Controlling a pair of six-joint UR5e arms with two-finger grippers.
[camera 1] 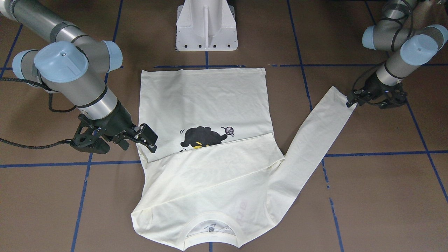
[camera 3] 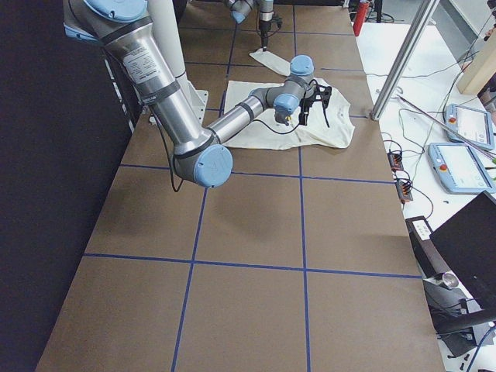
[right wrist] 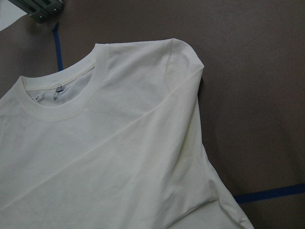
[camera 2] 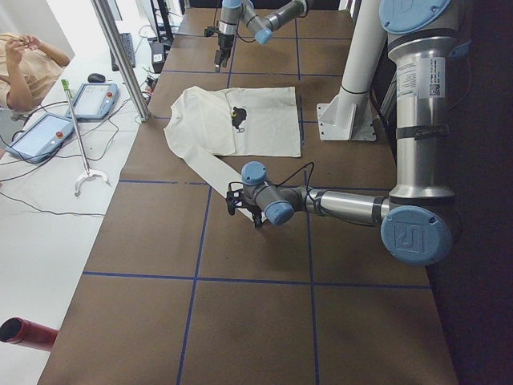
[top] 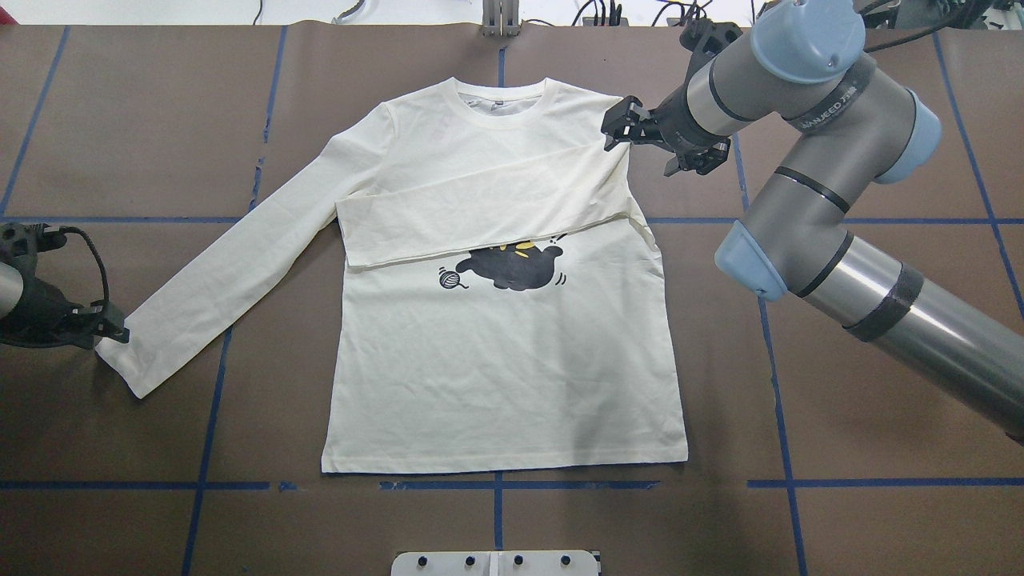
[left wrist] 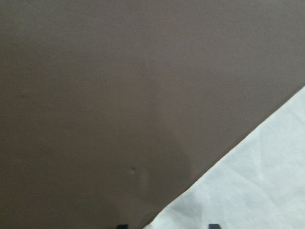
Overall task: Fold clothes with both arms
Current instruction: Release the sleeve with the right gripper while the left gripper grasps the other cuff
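The cream T-shirt (top: pixel 512 376) lies flat on the brown table, collar away from the robot, with the black cat graphic (top: pixel 512 268) partly covered. One sleeve is folded across the chest (top: pixel 480 216). The other sleeve (top: pixel 216 272) stretches out to the robot's left. My left gripper (top: pixel 108 332) sits low at that sleeve's cuff (camera 1: pixel 344 99). In the left wrist view its fingertips (left wrist: pixel 121 225) stand apart with the cloth (left wrist: pixel 257 181) between them. My right gripper (camera 1: pixel 149 140) is open and empty beside the shirt's edge near the folded shoulder (top: pixel 620 128). Its wrist view shows the collar (right wrist: pixel 62 102).
The white pedestal base (camera 1: pixel 206 28) stands at the robot's side of the table, just past the shirt's hem. Blue tape lines (top: pixel 496 484) cross the brown table. In the exterior left view an operator (camera 2: pixel 28 56) and two pendants (camera 2: pixel 44 132) are beyond the table's edge.
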